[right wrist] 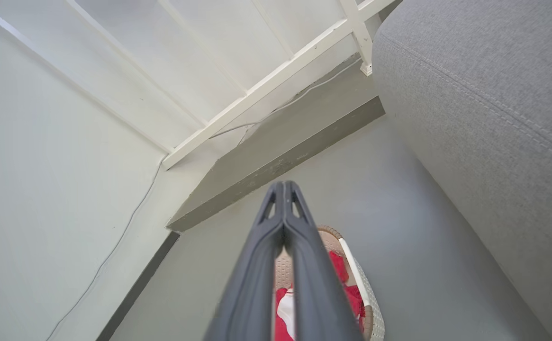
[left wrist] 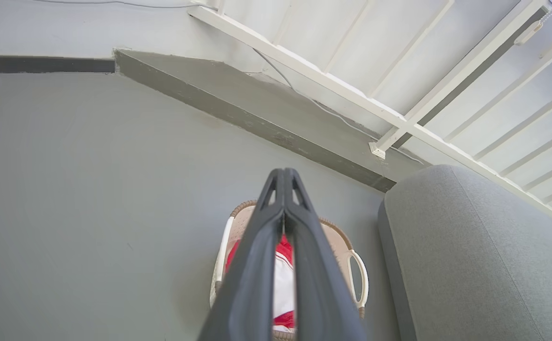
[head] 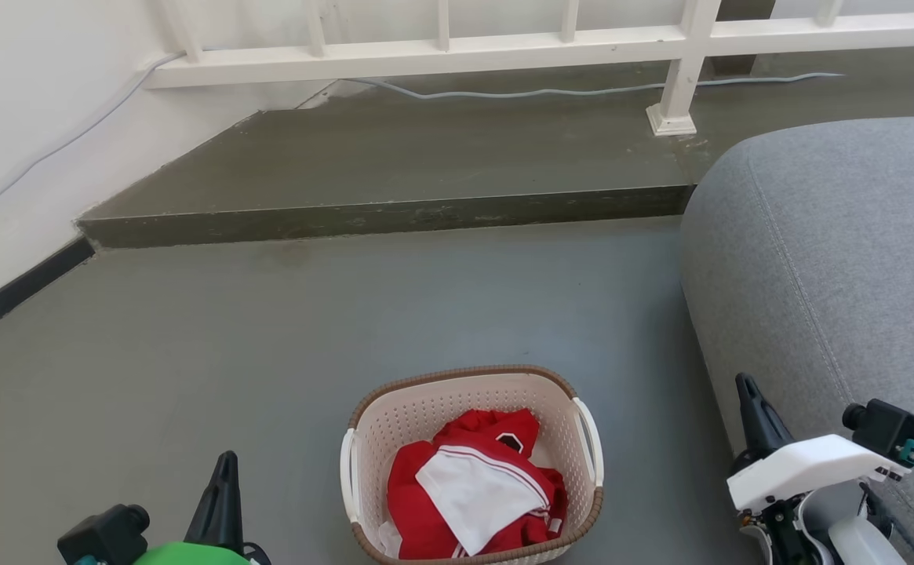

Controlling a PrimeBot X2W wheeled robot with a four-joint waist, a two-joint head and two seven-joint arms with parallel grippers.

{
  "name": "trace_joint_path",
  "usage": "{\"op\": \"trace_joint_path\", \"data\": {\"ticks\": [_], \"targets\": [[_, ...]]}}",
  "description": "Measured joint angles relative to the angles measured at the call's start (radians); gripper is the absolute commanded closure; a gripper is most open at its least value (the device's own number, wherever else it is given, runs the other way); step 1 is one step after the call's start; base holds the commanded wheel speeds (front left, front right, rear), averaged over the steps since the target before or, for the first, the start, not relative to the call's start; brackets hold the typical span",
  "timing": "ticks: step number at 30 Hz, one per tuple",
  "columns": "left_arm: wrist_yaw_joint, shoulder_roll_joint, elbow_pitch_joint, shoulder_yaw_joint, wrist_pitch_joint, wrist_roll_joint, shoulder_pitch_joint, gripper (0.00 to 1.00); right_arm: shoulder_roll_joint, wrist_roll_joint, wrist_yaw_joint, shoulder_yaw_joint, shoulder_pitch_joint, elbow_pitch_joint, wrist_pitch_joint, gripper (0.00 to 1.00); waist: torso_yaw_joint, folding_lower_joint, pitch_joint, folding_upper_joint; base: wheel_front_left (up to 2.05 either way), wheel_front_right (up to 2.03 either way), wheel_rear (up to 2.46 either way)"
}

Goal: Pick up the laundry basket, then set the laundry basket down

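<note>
The laundry basket (head: 425,408), cream perforated plastic with a brown woven-look rim and white side handles, stands on the grey floor low in the head view, between my two arms. Red and white clothes (head: 476,490) lie inside it. My left gripper (head: 225,463) is shut and holds nothing, off to the basket's left and clear of it. On the other side my right gripper (head: 745,386) is also shut, in front of the sofa. In each wrist view the basket (left wrist: 358,277) (right wrist: 368,303) lies beyond the closed tips of the left gripper (left wrist: 284,173) and right gripper (right wrist: 284,184).
A grey sofa (head: 841,259) fills the right side, close to the basket. A raised concrete step (head: 394,216) crosses the floor ahead, with a white railing (head: 676,71) and a loose cable (head: 535,92) on it. A white wall (head: 25,118) runs along the left.
</note>
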Motion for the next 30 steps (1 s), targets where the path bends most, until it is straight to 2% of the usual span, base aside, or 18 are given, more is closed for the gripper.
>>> {"op": "trace_joint_path", "data": {"ticks": [30], "targets": [[-0.086,0.021,0.107,0.069,0.056,-0.465,-0.095,1.00,0.020,0.401,0.068,-0.136,-0.028,-0.001,0.103,1.00,0.017,0.0000,0.000,0.0000,0.00,0.00,0.00]]}}
